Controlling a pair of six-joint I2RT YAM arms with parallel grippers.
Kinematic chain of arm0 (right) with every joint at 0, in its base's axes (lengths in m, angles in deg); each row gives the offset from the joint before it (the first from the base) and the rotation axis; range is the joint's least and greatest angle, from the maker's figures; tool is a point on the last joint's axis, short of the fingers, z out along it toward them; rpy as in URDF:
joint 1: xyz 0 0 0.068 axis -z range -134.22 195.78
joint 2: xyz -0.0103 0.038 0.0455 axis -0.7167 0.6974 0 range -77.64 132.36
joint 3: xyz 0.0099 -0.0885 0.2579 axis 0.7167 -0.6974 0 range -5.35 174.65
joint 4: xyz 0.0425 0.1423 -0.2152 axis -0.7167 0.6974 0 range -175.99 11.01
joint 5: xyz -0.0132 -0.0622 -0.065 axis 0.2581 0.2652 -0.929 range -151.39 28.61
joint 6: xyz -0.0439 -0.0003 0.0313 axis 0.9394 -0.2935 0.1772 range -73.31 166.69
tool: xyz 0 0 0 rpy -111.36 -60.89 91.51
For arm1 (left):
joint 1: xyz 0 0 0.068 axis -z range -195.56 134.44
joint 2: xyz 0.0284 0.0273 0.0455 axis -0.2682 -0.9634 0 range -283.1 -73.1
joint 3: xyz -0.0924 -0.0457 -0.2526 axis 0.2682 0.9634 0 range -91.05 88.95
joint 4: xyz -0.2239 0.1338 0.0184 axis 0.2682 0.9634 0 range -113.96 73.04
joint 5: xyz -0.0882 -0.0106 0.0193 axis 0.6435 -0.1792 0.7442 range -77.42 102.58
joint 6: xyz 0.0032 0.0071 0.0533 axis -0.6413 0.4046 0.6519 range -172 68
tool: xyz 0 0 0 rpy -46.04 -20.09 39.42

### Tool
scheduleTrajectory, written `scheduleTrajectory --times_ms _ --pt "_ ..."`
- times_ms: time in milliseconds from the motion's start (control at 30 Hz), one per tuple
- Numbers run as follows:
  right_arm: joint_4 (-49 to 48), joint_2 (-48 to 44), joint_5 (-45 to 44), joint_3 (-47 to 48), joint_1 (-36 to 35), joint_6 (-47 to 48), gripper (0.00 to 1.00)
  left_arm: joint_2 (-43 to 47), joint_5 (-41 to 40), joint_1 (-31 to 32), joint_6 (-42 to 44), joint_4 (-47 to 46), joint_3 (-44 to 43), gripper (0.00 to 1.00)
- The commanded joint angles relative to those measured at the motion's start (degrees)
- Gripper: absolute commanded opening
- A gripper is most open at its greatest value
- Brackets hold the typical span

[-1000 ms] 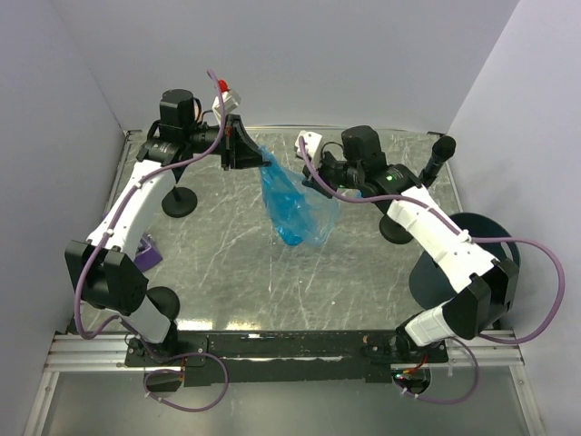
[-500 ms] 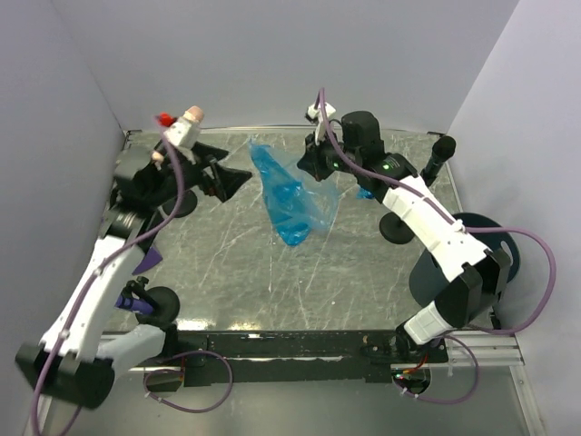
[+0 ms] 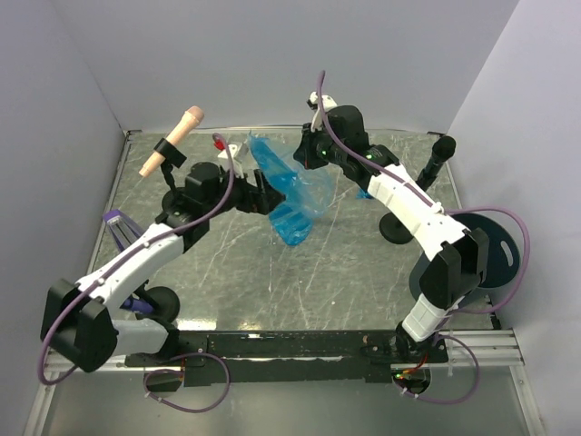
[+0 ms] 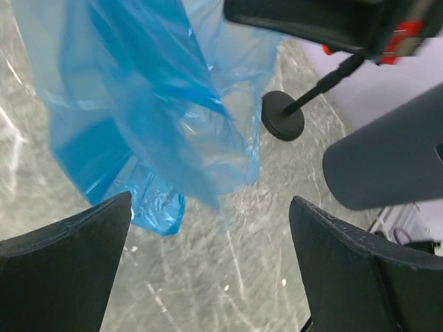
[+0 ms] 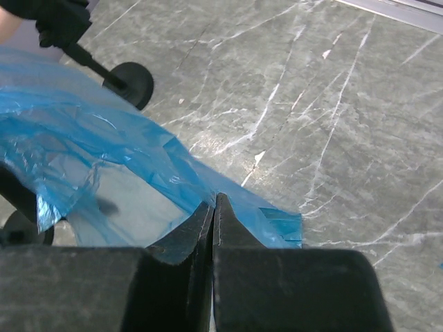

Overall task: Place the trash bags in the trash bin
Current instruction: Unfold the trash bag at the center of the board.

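Note:
A thin, translucent blue trash bag (image 3: 292,193) hangs over the middle of the table. My right gripper (image 3: 306,156) is shut on its upper edge, and in the right wrist view the pinched fingertips (image 5: 213,202) bite the blue film (image 5: 104,155). My left gripper (image 3: 270,196) is open just left of the bag. Its fingers (image 4: 69,266) stand wide with the bag (image 4: 138,104) hanging ahead of them, not gripped. The dark teal trash bin (image 3: 490,238) sits at the table's right edge, partly hidden by my right arm. A small blue scrap (image 3: 364,193) lies under that arm.
A stand with a beige microphone (image 3: 172,150) rises at the left, and a black round base (image 3: 156,302) sits near my left arm's base. Another stand base (image 3: 397,229) with a black microphone (image 3: 442,147) stands between bag and bin. A purple item (image 3: 118,221) lies far left.
My left gripper let go of the bag's top, opened wide, swung away to the left and came back beside the bag. The right gripper kept its hold and shifted back and left.

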Motion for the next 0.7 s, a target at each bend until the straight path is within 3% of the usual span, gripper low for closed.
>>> scheduleTrajectory --times_ms 0,100,233,433,567,667 --pt "-2.29 -0.54 -3.11 2.42 0.40 -2.64 0.00 -2.88 -12.19 1.98 -7.04 -3.44 -4.08 0.97" --pt "-2.64 -1.94 -3.11 0.67 0.40 -2.55 0.00 -6.40 -17.04 1.99 -8.19 -2.37 -5.57 0.92" --pt "-2.55 -4.05 -3.02 -1.71 0.49 -2.20 0.00 -9.48 -18.19 1.99 -6.70 -7.19 -5.93 0.74" --pt "-1.93 -5.02 -1.00 -3.21 2.68 -2.47 0.00 -13.97 -9.77 1.28 -3.98 -11.86 -7.16 0.40" --pt "-0.36 -5.03 1.20 -3.47 5.05 4.11 0.00 -13.71 -4.15 -0.47 1.38 -7.57 -9.35 0.02" --pt "4.90 -1.61 8.37 0.03 7.86 15.76 0.00 -13.96 3.39 -4.94 5.50 -3.00 -11.81 0.01"
